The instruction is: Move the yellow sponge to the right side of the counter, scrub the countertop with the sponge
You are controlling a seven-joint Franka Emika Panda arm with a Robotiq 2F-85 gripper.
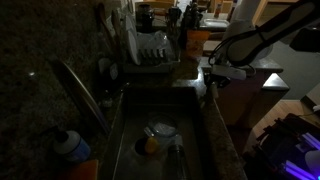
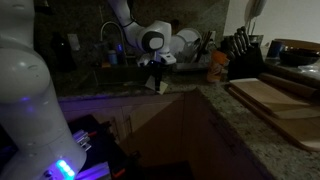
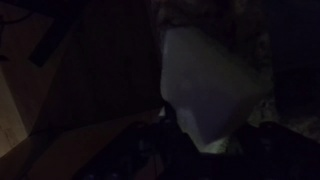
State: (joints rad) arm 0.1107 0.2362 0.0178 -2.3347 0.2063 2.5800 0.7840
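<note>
Beneath hand (image 2: 157,72), yellow sponge (image 2: 160,86), long axis upright

In an exterior view the cam sits high over the sink (image 1: 130,125), looking down its length to the dish rack (image 1: 150,50), with the arm (image 1: 250,40) far right. In an exterior view it's out in the room, facing across the counter (image 2: 240,135) at that same arm (image 2: 150,40). The wrist cam is jammed right up against the sponge (image 3: 205,85), super dark.

Dish rack (image 1: 152,50) behind sink (image 1: 118,125); sponge (image 3: 205,90) seemingly on counter (image 1: 222,130), beside sink.
</note>
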